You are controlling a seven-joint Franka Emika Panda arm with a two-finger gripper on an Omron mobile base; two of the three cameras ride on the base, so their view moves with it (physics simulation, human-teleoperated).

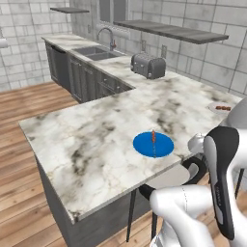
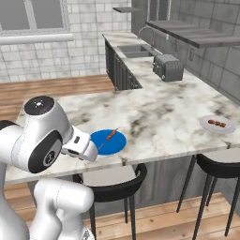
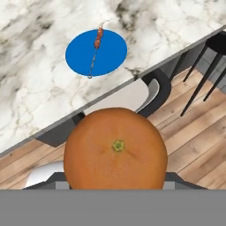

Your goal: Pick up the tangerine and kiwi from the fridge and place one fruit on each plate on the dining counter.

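Nearest the camera in the hand view, the tangerine [image 3: 115,148] sits between the tips of the hand [image 3: 115,183], which is pinching it; the finger tips themselves are mostly hidden behind the fruit. Below and beyond it lies a stool [image 3: 132,95] with a pale seat and dark back, tucked against the desk edge.

Further on, at about 11 o'clock from the tangerine, the blue plate [image 3: 96,53] rests on the marble desk [image 3: 39,97] near its edge, carrying a small skewer of brownish bits [image 3: 98,39]. The tangerine is still short of the desk, over the floor and stool rather than over the plate.

In the right base view the pale plate [image 2: 216,124] sits well apart, at 3 o'clock from the blue one, also holding only brownish bits. Farthest back stand the toaster [image 2: 168,67] and the sink [image 2: 135,49].

By my judgement one fruit is fetched but not yet placed; the kiwi and the second plate remain to do.
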